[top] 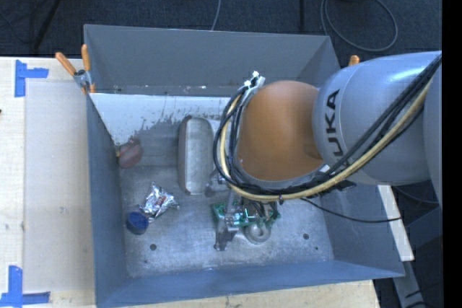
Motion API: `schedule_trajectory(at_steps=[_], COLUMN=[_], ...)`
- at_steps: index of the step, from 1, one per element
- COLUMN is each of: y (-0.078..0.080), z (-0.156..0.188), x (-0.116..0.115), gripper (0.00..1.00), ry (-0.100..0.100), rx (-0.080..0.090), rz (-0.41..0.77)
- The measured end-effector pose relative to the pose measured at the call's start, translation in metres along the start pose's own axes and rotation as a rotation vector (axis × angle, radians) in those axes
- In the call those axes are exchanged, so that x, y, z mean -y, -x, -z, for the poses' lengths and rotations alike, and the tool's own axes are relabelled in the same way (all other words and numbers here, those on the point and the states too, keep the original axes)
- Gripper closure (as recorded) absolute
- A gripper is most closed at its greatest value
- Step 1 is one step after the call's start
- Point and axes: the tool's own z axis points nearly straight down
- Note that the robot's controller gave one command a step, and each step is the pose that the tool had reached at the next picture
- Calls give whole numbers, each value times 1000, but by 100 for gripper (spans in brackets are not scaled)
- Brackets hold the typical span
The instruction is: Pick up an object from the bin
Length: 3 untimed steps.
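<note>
Judging by what sits under the claw (232, 226), my candidate is a small pale ring-shaped thing, touching the claw on the view's right, low on the bin floor. It looks light, hard and probably slick plastic, so I would take it across the ring's thin rim. I cannot tell how far the claw is open, nor whether it has hold of anything. Just above the claw and leftward lies a shallow grey oblong tray. Well left of the claw lie crumpled foil (159, 200), soft and crushable, a blue cap (136, 221), and farther up a dull brown ball (130, 153), all in the speckled grey bin (180, 256)
</note>
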Motion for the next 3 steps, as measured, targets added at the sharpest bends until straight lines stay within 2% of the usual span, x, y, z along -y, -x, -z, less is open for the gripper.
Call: schedule_trajectory(at_steps=[1,3], y=[34,35], z=[-103,-100], x=[86,84], gripper=[0,0], ry=[1,2], rx=[5,3], rz=[26,21])
